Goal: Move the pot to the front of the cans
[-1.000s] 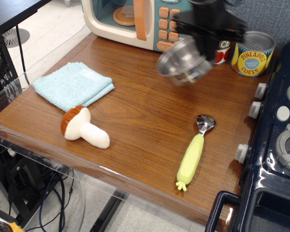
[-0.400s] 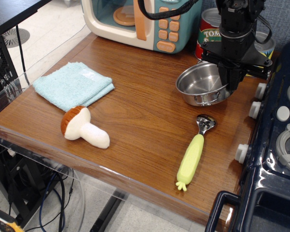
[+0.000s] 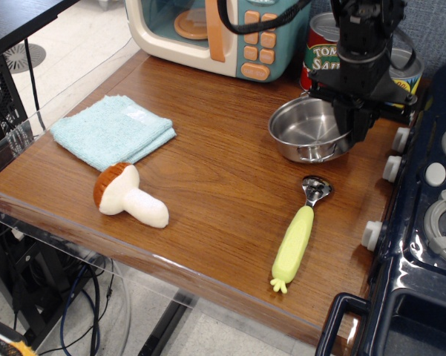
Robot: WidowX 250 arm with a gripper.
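The shiny steel pot sits upright and level, low at the wooden table, just in front of the cans. My black gripper comes down from above with its fingers closed over the pot's right rim. The red Tomato Sauce can stands right behind the pot. The yellow Pineapple Slices can stands to its right, mostly hidden behind my gripper. I cannot tell whether the pot's base touches the table.
A toy microwave stands at the back. A folded blue cloth and a plush mushroom lie at the left. A yellow-handled scoop lies in front of the pot. A dark toy stove with white knobs borders the right edge.
The pot was held tilted in the air further left. My gripper carried it right and down to in front of the cans and levelled it.
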